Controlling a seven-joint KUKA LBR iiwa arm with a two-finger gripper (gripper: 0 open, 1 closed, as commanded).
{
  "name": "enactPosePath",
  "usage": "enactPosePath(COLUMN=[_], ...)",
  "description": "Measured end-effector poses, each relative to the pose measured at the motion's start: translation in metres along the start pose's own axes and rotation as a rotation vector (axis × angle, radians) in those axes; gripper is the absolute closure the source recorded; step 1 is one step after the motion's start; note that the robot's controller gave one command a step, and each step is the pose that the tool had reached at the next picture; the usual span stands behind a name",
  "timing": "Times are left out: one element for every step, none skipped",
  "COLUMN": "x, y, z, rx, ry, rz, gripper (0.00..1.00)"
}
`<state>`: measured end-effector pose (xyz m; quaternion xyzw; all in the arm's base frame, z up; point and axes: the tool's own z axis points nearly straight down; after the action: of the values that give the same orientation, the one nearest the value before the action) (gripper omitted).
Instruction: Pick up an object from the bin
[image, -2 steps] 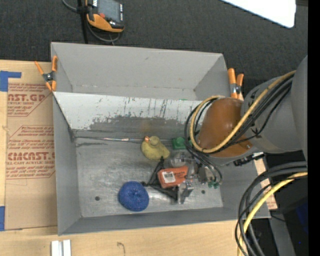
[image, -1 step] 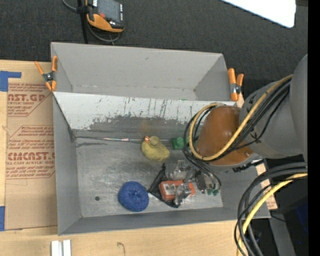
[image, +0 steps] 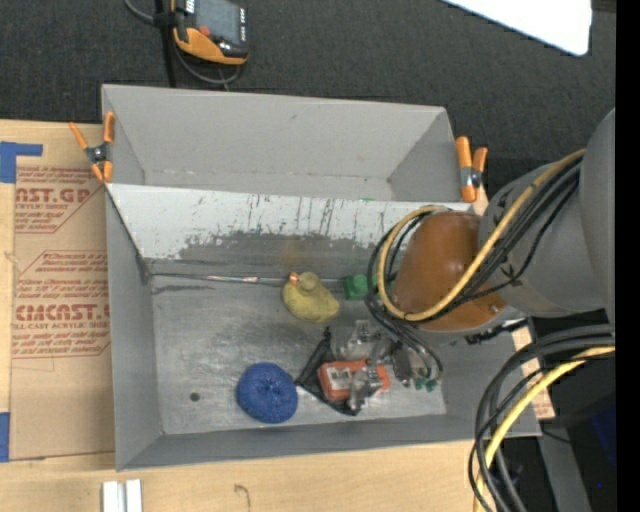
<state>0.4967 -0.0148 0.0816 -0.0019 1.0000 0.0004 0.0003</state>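
end effector sits low over the bin floor, front right, near the blue ball; yellow duck lies just behind. open or closed: cannot tell.

Even, fairly bright overhead light fills the grey metal bin. Its upper wall looks palest and its floor duller, darkening into soft shadow beneath the arm's orange-brown wrist cover.

The bin holds approx. 4 loose things: 1 yellow rubber duck, 1 blue ball, 1 small green obj. & 1 red-orange item w/ black parts, kind unclear.
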Motion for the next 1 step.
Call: enactPosePath(x=[0.0003], y=[-0.0008], z=[-0.0603], rx=[0.001], ry=[0.007], rz=[-0.035], gripper=[1.00])
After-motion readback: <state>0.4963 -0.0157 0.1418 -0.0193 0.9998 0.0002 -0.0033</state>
